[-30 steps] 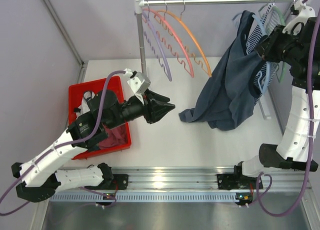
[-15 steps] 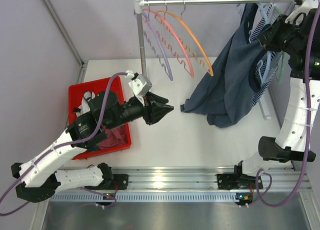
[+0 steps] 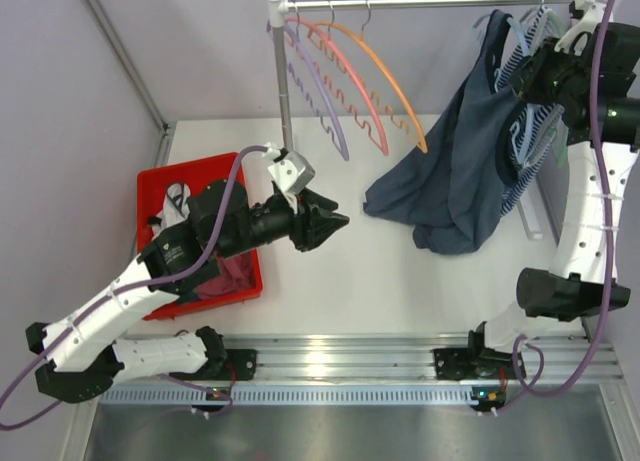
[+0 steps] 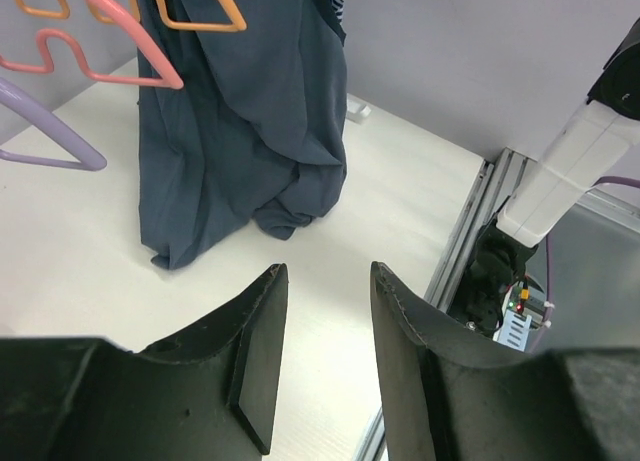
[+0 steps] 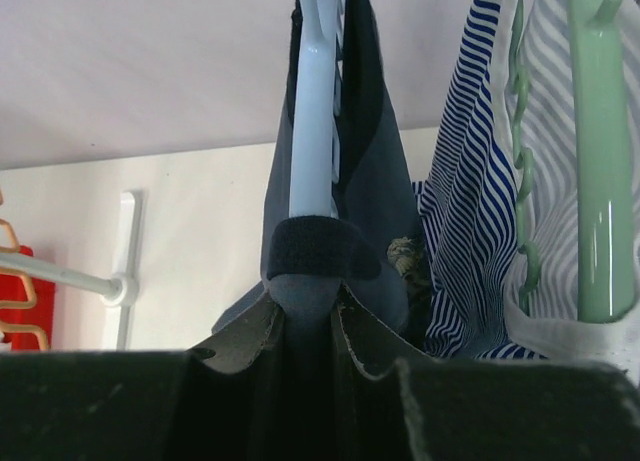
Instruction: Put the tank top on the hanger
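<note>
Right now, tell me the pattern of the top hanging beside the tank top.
The neighbouring top is blue-and-white striped; the right wrist view shows it best.

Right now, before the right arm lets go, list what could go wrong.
1. The right jaws pinch a bunched fold of the tank top against the hanger; released, the cloth may slide off.
2. Its hem lies on the table, which could pull it askew.
3. The striped top hangs close beside and may snag.

The right hand [image 5: 308,301] pinches the tank top [image 5: 372,181] against the hanger [image 5: 313,131] (striped top [image 5: 470,231] just beside).
</note>
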Robot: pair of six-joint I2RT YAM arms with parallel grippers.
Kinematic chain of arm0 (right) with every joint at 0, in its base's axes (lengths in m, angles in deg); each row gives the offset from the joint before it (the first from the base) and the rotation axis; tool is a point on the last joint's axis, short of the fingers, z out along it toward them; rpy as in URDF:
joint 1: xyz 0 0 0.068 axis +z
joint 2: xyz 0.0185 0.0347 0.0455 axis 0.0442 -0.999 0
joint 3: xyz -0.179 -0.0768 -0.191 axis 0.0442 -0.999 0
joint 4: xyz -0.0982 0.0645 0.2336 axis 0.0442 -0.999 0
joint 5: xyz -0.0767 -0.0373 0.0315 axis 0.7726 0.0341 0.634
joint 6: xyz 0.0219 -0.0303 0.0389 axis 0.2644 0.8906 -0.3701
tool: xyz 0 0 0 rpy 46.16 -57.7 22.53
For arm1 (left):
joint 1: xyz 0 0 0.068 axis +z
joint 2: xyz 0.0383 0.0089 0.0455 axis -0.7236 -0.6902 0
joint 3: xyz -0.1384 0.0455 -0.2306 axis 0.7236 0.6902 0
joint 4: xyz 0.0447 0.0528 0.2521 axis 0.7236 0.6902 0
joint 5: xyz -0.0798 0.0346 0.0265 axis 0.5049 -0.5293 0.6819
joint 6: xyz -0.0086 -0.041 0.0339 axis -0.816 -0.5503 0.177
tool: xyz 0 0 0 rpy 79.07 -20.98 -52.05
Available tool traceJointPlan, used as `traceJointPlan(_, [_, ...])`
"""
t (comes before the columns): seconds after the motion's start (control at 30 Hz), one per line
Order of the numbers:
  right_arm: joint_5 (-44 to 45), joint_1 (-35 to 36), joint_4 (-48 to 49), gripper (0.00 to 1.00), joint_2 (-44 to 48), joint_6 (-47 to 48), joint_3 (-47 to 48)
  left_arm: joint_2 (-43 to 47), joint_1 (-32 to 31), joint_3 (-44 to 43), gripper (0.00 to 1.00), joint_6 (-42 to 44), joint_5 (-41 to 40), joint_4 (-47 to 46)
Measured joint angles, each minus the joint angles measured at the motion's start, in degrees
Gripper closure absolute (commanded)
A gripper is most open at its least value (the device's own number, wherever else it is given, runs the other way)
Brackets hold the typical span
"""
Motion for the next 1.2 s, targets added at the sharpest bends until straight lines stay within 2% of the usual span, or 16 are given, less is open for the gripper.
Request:
traceJointPlan(0.07, [0.1,0.0,0.9,0.94,0.0,0.2,-1.7,-0.2,0.0,0.0,0.56,0.1,-0.2,0.3])
traceJointPlan(0.13, [0.4,-0.1,2.1,0.87,0.0,0.5,-2.4,-0.3,0.0,0.0,0.55,0.2,-0.5,0.6])
traceJointPlan(0.17, [0.5,-0.1,2.3,0.77,0.1,0.5,-2.6,-0.3,0.0,0.0,0.55,0.2,-0.6,0.6])
traceJointPlan(0.23, [0.7,-0.1,3.5,0.69,0.5,0.5,-3.6,-0.3,0.0,0.0,0.55,0.3,-1.0,0.6])
traceJointPlan(0.27, [0.7,-0.1,4.0,0.59,0.9,0.3,-4.1,-0.3,0.0,0.0,0.55,0.3,-1.2,0.6])
traceJointPlan(0.33, [0.9,-0.1,4.5,0.48,1.7,0.0,-4.8,-0.3,0.0,0.0,0.55,0.2,-1.6,0.6])
traceJointPlan(0.37, [0.9,-0.1,4.5,0.38,2.1,-0.1,-4.9,-0.3,0.0,0.0,0.55,0.2,-2.0,0.6])
traceJointPlan(0.57, [0.8,-0.1,4.8,0.15,6.8,-1.2,-7.4,-0.2,0.0,0.0,0.55,-0.7,-5.7,0.6])
traceJointPlan(0.73, [2.6,-0.1,4.1,0.07,12.2,-1.4,-11.4,1.9,0.0,2.8,0.57,-1.9,-10.3,0.1])
traceJointPlan(0.9, [5.0,-0.1,3.0,0.04,20.3,-1.6,-20.7,3.0,-0.7,7.0,0.57,-3.1,-14.9,-0.9])
traceJointPlan(1.2, [2.8,2.0,1.0,0.04,37.8,-2.7,-37.7,0.8,-0.9,12.7,0.57,-6.5,-14.6,-4.5])
